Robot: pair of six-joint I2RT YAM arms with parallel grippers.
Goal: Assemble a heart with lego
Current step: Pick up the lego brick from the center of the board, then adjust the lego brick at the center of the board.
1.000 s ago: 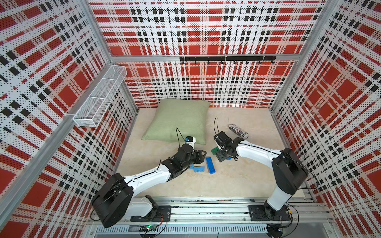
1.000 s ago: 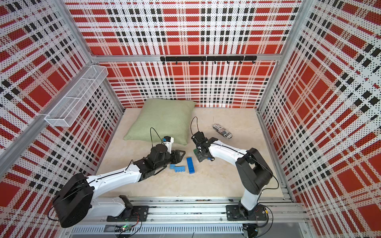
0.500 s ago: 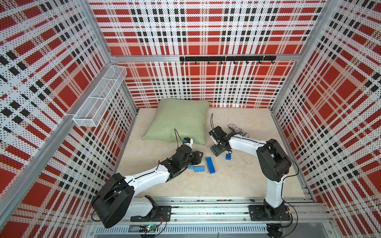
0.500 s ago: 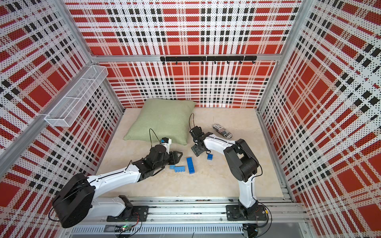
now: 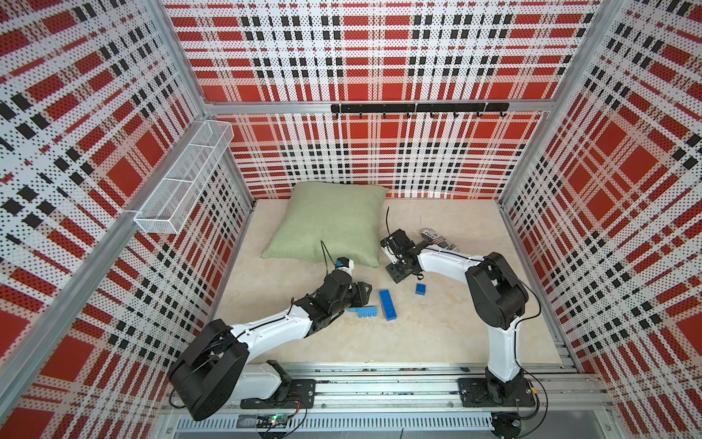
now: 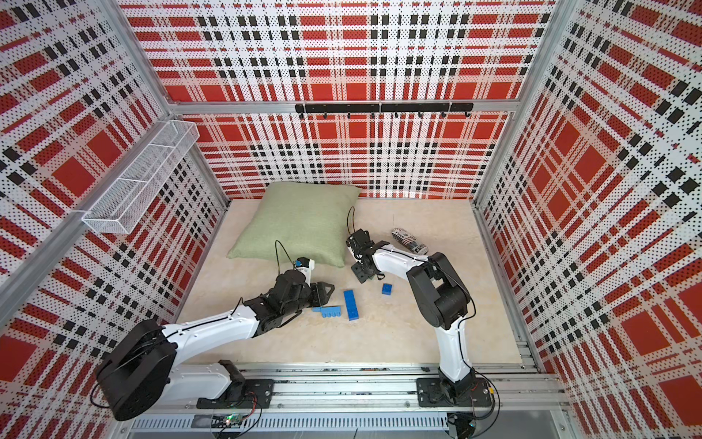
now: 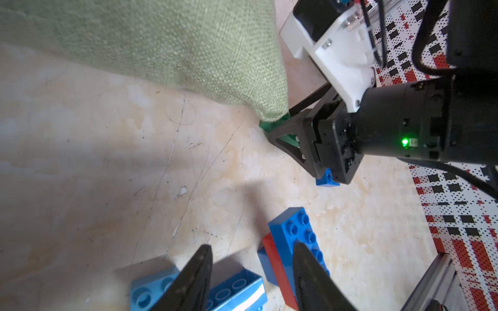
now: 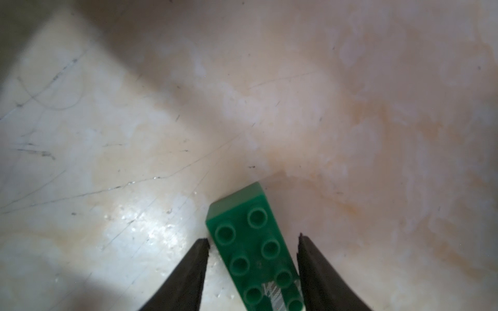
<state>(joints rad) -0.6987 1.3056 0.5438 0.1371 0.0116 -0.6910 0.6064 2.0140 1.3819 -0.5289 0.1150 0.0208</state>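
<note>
**Right wrist view: green brick sits between the jaws**

The right gripper (image 8: 252, 238) straddles the green brick (image 8: 253, 250) on the table (image 8: 242, 107), beside the pillow (image 7: 161, 40); I cannot tell whether it is pinching. It looks light, rigid and slick, so grip the flat long sides. The left gripper (image 7: 251, 245) stands parted and empty over a light-blue brick (image 7: 237, 289).

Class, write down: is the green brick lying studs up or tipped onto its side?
Studs up. The right wrist view shows the green brick flat on the table, its round studs facing the camera.
</note>
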